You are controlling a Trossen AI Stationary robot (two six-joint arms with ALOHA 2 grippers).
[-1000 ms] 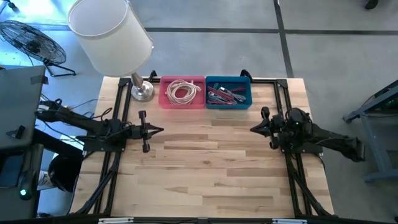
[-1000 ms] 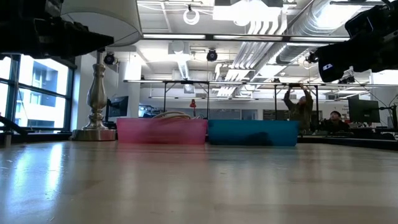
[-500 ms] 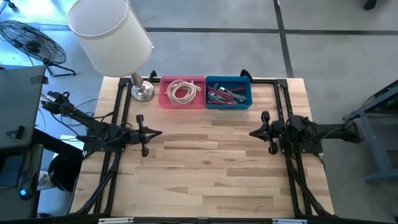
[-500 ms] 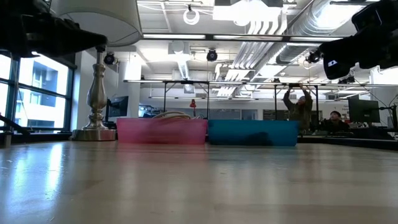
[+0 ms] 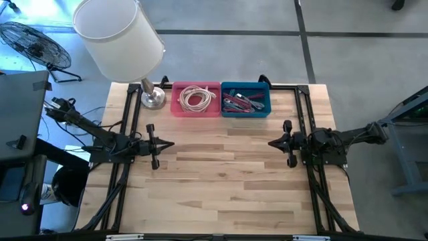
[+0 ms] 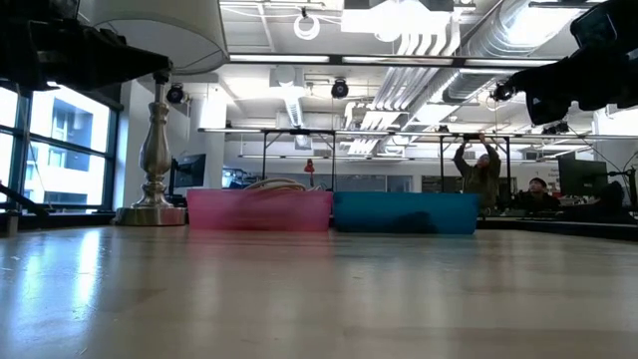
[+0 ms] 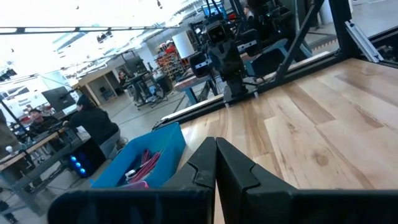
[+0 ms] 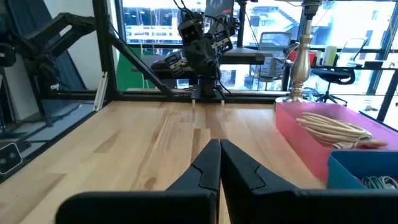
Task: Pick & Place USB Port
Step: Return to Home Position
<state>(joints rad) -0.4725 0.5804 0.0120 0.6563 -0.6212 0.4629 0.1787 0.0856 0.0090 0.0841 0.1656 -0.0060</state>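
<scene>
Left gripper and right gripper, pointed tips together, hover over pale wood-plank table.

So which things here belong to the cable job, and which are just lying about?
Job: blue bin, the charger cables inside it, left gripper and right gripper, both shut and empty; probably the pink bin with its white cable too.
Lying about: lamp, floor fan.
</scene>
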